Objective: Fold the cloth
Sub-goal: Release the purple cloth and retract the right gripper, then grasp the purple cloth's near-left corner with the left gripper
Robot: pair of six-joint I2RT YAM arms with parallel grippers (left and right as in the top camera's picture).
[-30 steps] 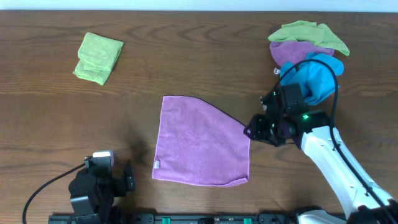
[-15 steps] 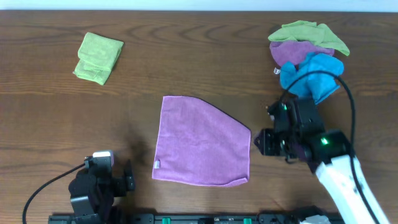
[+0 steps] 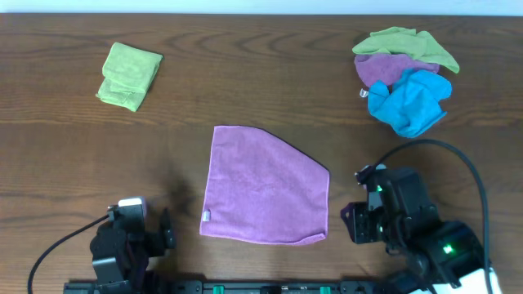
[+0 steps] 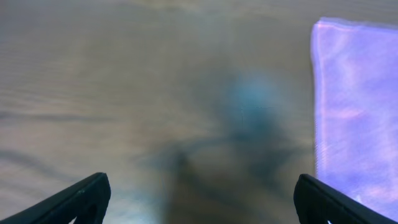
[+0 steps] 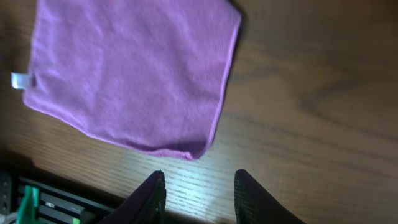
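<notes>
Now my right pincer (image 5: 199,179) has backed away from the purple cloth (image 3: 261,186), open and empty; my left pincer (image 4: 202,183) gapes idle too. Cloth lies spread, so I judge folding remains.

No legible text, brand, number or sign in any view. Only labels: small white sewn tags (image 5: 18,80) on purple square microfibre cloth (image 3: 261,184) and on purple cloth in back-right pile, print unreadable.
</notes>
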